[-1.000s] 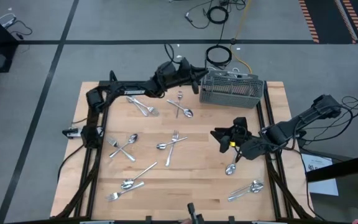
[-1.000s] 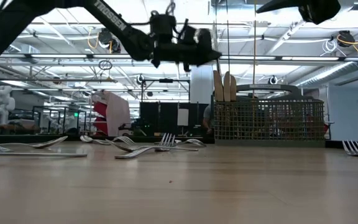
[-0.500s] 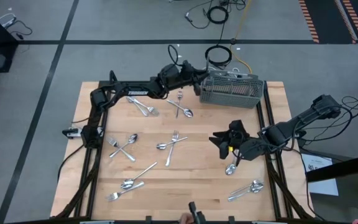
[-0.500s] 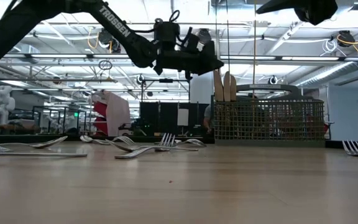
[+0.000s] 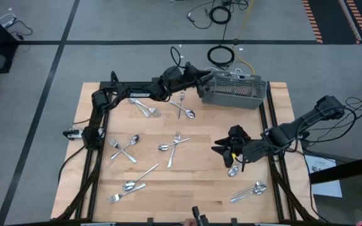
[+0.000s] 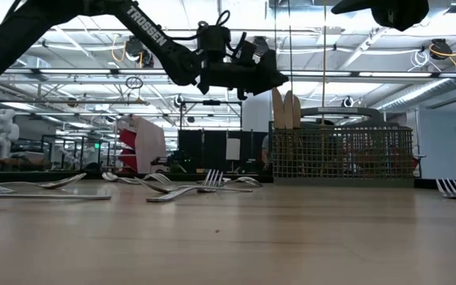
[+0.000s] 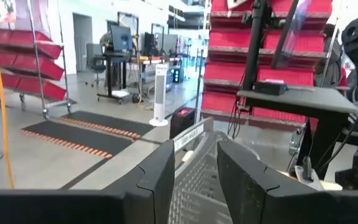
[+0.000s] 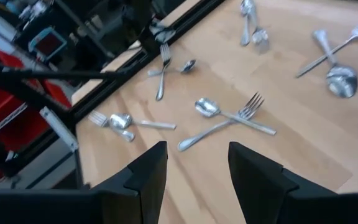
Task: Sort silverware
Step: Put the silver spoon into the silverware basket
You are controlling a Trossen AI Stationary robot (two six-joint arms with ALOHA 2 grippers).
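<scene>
Left end effector (image 5: 199,82) released over grey caddy (image 5: 234,90), silverware (image 5: 177,142) scattered across wooden table (image 5: 200,182), grey floor around

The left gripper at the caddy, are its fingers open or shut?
Open. In the left wrist view the left gripper shows a clear gap between its two fingers, nothing held, above the grey caddy.
</scene>
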